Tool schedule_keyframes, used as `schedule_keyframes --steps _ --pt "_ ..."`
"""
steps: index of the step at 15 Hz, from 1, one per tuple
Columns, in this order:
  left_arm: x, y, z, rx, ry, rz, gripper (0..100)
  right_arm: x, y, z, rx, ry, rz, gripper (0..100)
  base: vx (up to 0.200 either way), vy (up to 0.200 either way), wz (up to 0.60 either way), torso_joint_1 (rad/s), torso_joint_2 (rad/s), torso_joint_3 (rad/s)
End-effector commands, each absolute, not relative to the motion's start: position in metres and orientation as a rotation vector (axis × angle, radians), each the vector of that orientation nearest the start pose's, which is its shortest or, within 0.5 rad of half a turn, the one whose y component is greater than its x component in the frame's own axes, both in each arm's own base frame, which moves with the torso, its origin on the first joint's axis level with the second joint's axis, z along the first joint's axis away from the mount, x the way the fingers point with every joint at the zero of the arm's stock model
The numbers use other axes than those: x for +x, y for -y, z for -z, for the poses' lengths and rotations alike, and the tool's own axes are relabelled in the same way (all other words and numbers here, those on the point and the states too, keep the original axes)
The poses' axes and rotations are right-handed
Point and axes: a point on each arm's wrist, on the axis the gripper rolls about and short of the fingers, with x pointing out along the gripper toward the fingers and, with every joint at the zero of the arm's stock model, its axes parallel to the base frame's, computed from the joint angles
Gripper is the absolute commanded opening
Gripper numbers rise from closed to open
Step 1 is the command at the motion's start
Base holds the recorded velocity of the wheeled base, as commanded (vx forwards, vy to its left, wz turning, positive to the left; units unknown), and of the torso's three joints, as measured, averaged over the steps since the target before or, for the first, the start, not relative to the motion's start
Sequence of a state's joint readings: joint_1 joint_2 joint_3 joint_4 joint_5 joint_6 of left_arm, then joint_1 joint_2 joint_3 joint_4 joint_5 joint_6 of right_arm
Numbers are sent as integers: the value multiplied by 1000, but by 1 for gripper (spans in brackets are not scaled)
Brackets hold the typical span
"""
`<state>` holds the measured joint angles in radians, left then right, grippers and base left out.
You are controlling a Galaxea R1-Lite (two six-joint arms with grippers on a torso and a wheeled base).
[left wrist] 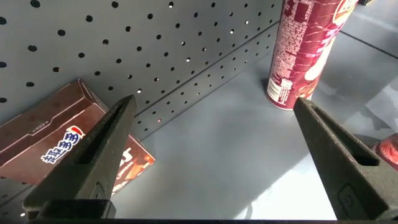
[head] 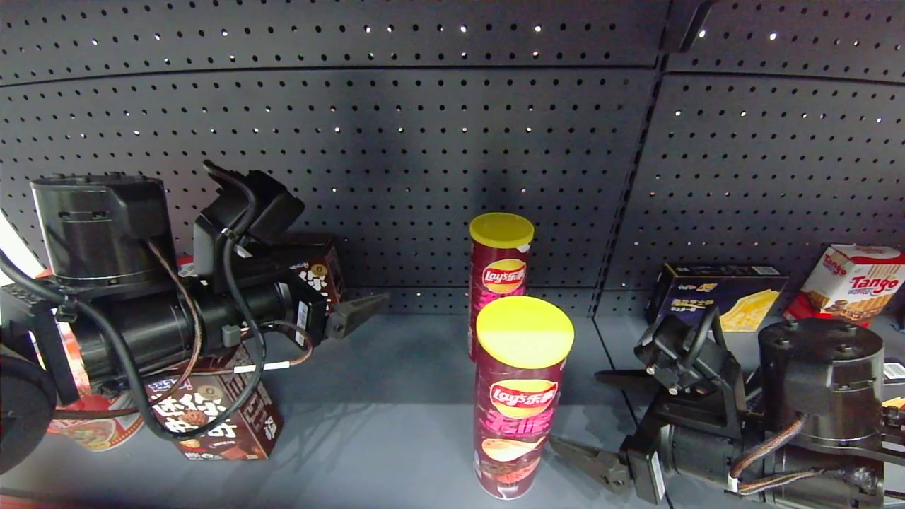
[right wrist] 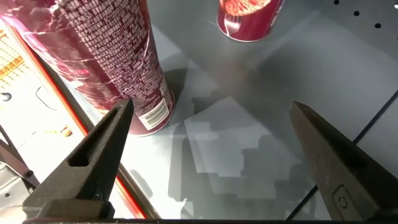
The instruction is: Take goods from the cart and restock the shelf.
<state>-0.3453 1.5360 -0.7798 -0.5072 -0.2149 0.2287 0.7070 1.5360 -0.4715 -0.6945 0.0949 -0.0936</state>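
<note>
Dark pegboard backs a grey shelf (head: 396, 424) on which two chip cans with yellow lids stand upright, one behind the other. The front can (head: 521, 403) is close to the shelf's front edge and the rear can (head: 500, 272) is nearer the back panel. The left arm lies roughly level over the boxes on the left side of the shelf, its forearm pointing toward the cans. The left gripper (head: 364, 305) hangs above the shelf, short of the rear can and touching nothing. In the left wrist view its fingers (left wrist: 93, 155) are spread wide with nothing between them, and a brown box (left wrist: 56, 134) stands against the pegboard beside one finger. The right arm comes in low from the right. The right gripper (head: 583, 411) is just beside the front can, level with its lower half, its jaws spread wide and empty. In the right wrist view that can (right wrist: 118, 62) stands next to one finger, with no gap visible between them. Another brown box (head: 219, 417) lies under the left forearm. A dark wafer box (head: 721, 293) and a white and red box (head: 855, 279) sit behind the right arm.
</note>
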Motion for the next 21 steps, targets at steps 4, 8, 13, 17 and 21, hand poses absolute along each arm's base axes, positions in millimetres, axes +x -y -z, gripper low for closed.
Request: schedule_keyframes --steps 4,8,13,17,21 --pt "251 95 -208 238 -193 584 100 180 -158 -145 -204 -329 -815 100 0 0 0 0 0 0" --pt "251 95 -208 238 -193 584 100 179 -159 -145 -205 -330 -819 100 0 0 0 0 0 0" --pt "250 95 -207 238 -196 584 100 179 -159 -145 -208 -331 -821 100 0 0 0 0 0 0" --pt "250 95 -207 238 -197 584 100 179 -159 -144 -209 -334 -821 100 0 0 0 0 0 0" --pt "249 95 -207 238 -196 584 100 179 -160 -144 -207 -335 -821 100 0 0 0 0 0 0"
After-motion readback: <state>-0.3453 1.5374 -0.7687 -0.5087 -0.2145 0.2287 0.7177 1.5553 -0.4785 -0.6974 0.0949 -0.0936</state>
